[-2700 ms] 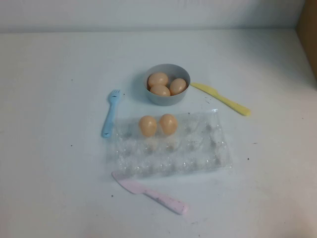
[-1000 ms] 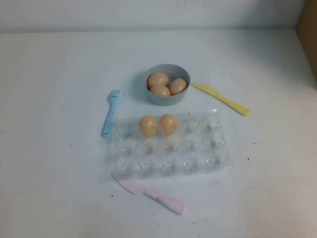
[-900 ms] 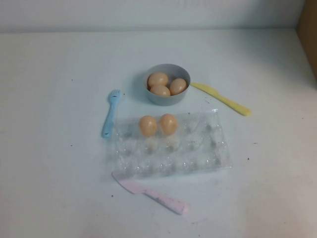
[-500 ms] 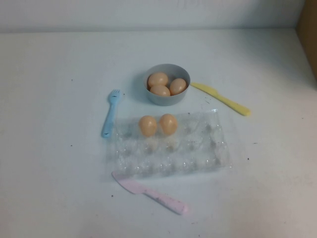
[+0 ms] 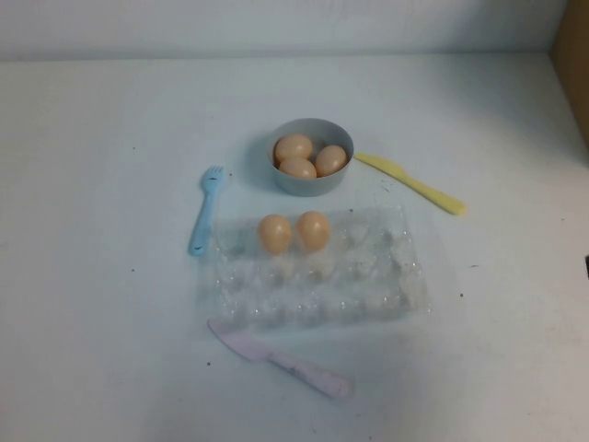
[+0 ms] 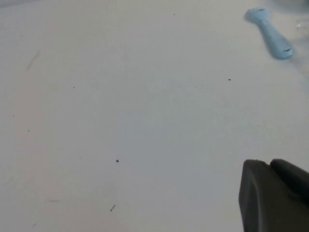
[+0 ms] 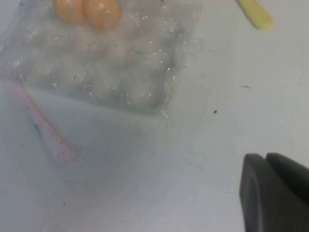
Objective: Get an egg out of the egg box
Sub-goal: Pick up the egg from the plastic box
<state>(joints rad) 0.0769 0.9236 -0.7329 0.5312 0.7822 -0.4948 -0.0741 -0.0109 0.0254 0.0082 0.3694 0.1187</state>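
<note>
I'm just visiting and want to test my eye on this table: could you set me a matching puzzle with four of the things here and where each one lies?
Things:
1. blue fork
2. yellow knife
3. pink knife
4. three eggs

Places:
A. inside the grey bowl
B. on the table, on the near side of the egg box
C. left of the egg box
D. right of the grey bowl

Pairs: 1-C, 2-D, 3-B, 4-A
</note>
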